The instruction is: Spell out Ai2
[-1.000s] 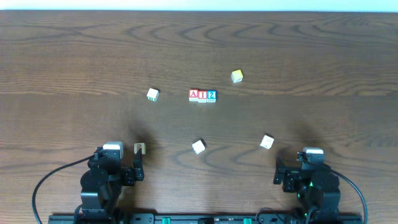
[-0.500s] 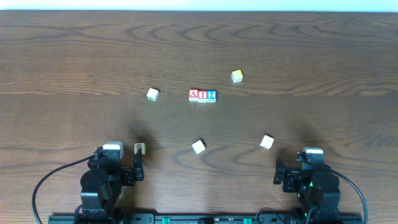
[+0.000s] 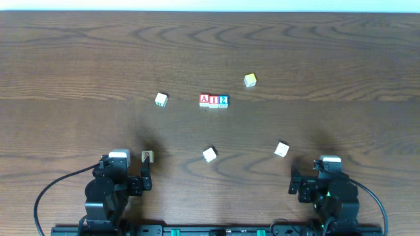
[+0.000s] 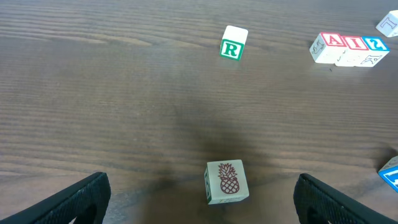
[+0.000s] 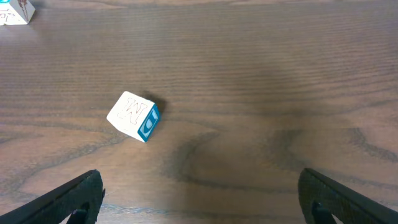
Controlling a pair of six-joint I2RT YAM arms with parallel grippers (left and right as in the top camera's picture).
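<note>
Our left jaws and right jaws gape wide at the frame's bottom, gripping nothing. Mid-frame on the tabletop (image 3: 328, 52), the A cube (image 3: 204, 99), I cube (image 3: 214, 100) and 2 cube (image 3: 224, 100) touch in a row; the word looks spelled, so we should steer clear.

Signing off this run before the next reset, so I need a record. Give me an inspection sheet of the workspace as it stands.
Surface: dark wood-grain table, no spills seen.
Job's things: A cube, I cube and 2 cube touching in a row, reading A I 2.
Clutter: R cube, yellow cube, pineapple cube, white cube, W cube, all apart from the row.
Grippers: left gripper and right gripper open, empty; pineapple cube just ahead of the left.
Cables: black cable looping beside each arm base.
Surroundings: pale strip beyond the far edge.
</note>
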